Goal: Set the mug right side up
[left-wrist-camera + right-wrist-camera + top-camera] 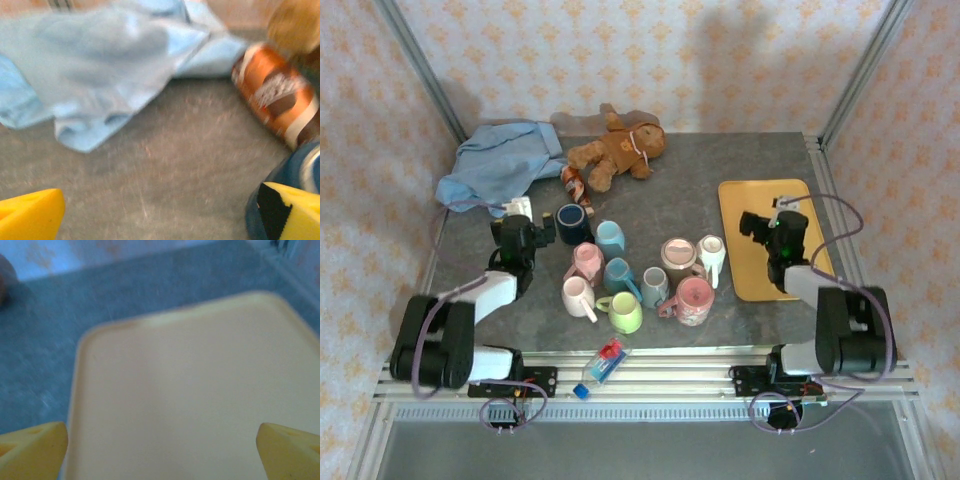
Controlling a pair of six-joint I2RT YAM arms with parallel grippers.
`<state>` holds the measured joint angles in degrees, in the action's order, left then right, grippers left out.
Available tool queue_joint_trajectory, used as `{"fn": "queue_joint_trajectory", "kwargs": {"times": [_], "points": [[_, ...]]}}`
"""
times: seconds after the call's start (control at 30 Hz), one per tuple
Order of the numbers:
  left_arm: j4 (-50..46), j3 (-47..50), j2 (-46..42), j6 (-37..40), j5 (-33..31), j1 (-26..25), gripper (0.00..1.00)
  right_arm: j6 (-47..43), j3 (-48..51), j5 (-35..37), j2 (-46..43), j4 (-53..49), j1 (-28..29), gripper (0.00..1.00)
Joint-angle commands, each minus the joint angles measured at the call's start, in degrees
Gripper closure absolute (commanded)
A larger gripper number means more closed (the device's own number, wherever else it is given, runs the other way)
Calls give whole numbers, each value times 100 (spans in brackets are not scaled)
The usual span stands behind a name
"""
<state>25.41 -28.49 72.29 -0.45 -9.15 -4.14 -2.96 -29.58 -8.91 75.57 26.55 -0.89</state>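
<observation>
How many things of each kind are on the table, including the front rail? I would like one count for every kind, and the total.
Mugs: 10
Blue cloth: 1
Teddy bear: 1
Can: 1
Yellow tray: 1
Plastic bottle: 1
Total: 15

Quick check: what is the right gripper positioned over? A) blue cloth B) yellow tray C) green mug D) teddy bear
B: the right gripper is open above the yellow tray, whose bare surface lies between its fingertips in the right wrist view.
</observation>
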Motion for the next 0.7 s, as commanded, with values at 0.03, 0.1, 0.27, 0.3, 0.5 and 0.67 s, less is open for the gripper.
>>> {"fn": "queue_joint_trajectory", "kwargs": {"times": [0.03,0.1,0.27,0.3,0.5,0.67], "points": [[-2390,-1052,-977,-321,397,-60,0,326,-872,-254,-911,-2092,30,5],[-3442,-1571,-1214,-553,628,-69,0,527,-1388,-425,-1113,-3188,31,7],[-5087,-2382,-1548,-713,1442,-143,0,424,-2137,-1298,-1486,-5009,75,17],[-5272,-2480,-1597,-727,1621,-157,0,437,-2226,-1404,-1578,-5322,87,18],[-5728,-2868,-1662,-775,3168,-309,0,780,-2716,-1419,-1869,-7316,257,28],[-5727,-3070,-1401,-960,4515,-599,0,1398,-2623,-1443,-2113,-8064,618,36]]}}
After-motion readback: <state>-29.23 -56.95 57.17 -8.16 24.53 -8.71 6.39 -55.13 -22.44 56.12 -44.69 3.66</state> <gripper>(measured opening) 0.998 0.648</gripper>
